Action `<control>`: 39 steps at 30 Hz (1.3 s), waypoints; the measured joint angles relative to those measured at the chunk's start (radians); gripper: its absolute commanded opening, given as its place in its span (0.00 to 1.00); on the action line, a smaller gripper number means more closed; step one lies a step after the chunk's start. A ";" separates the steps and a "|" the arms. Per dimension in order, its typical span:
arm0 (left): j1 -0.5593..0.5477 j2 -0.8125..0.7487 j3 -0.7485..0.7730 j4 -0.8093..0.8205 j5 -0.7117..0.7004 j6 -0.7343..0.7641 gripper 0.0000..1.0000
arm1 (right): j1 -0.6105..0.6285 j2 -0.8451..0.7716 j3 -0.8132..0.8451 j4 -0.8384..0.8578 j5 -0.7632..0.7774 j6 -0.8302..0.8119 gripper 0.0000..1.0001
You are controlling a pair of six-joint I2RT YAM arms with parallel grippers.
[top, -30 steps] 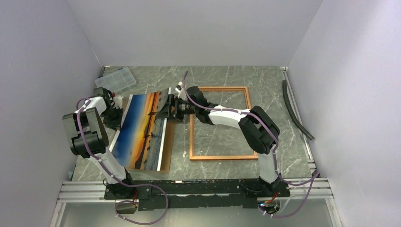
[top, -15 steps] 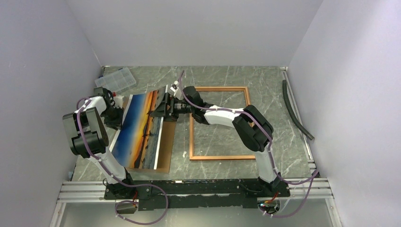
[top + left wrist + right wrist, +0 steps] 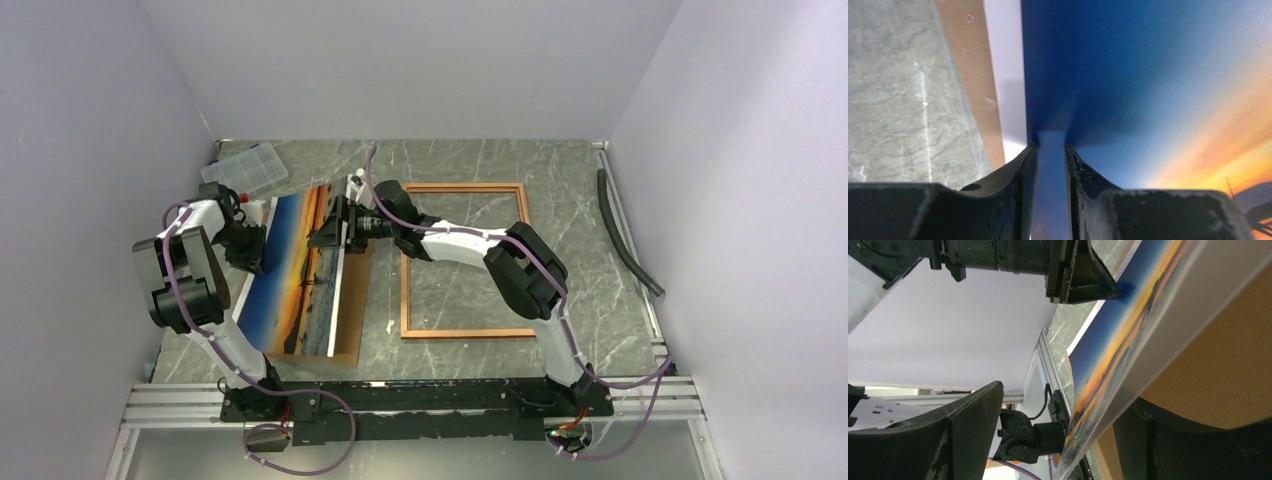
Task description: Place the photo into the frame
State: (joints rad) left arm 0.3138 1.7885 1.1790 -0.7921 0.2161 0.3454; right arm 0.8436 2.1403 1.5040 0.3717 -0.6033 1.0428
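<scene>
The photo [image 3: 295, 275], a sunset print with a white border, stands steeply tilted on the left of the table, over a brown backing board [image 3: 354, 300]. My left gripper [image 3: 252, 248] is slightly open, both fingertips at the photo's blue face, just inside its left edge [image 3: 1052, 165]. My right gripper [image 3: 335, 232] is open at the photo's raised right edge [image 3: 1128, 385], one finger [image 3: 955, 435] against its underside, the other well off its face. Flat to the right lies the frame [image 3: 463, 187], red-orange and empty.
A clear plastic compartment box [image 3: 250, 168] sits at the back left corner. A black hose [image 3: 627, 235] lies along the right wall. An aluminium rail [image 3: 420, 392] carries both arm bases at the near edge. Grey walls enclose three sides.
My right arm has reached further left and the photo's right edge has gone with it, so the photo stands steeper and looks narrower. The left gripper has moved slightly right.
</scene>
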 measured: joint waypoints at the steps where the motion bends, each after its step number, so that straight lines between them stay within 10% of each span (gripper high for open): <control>1: -0.001 0.000 0.002 -0.005 0.006 0.000 0.31 | 0.003 -0.001 -0.004 0.004 0.000 0.000 0.80; 29: 0.094 0.030 0.046 0.049 -0.182 -0.005 0.30 | -0.063 -0.097 -0.259 0.291 -0.035 0.233 0.68; 39: 0.097 0.076 0.042 0.074 -0.180 0.027 0.25 | -0.064 -0.030 -0.240 0.267 -0.033 0.247 0.39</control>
State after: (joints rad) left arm 0.4110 1.8648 1.2213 -0.7185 0.0364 0.3725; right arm 0.7795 2.1101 1.2636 0.6384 -0.6365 1.2900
